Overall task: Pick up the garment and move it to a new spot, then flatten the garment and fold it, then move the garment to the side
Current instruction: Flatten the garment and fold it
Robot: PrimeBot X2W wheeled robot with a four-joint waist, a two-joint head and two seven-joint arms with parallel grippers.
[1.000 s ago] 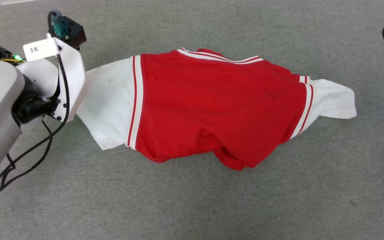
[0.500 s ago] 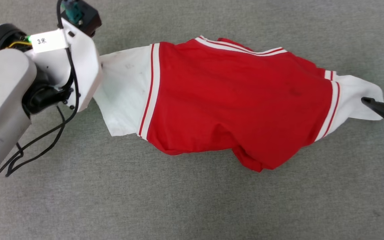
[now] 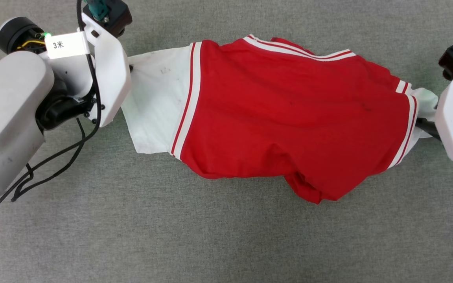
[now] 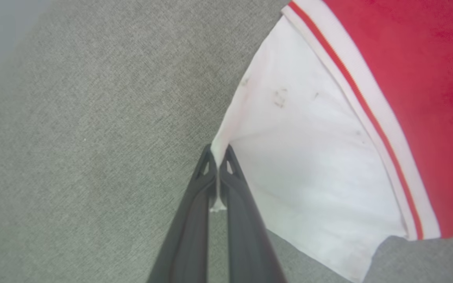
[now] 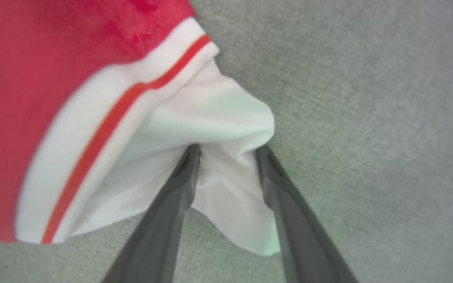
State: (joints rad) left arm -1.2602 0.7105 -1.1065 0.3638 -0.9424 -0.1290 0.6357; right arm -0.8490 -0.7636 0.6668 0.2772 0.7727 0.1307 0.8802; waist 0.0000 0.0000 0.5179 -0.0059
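Garment (image 3: 289, 114): left claw (image 4: 218, 151) clamped nine-o'clock sleeve (image 3: 155, 106); right claw (image 5: 228, 149) gaped astride three-o'clock sleeve (image 5: 218, 114); I judged closing deeper wise.

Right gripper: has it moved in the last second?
Yes. The right gripper came leftward in the head view, from clear of the garment's white sleeve to straddling it.

Red garment (image 3: 289, 114) stretched sideways across grey carpet (image 3: 226, 239), rumpled, lower edge bunched; white sleeves out left and right, red-and-white striped trim at collar, shoulders.
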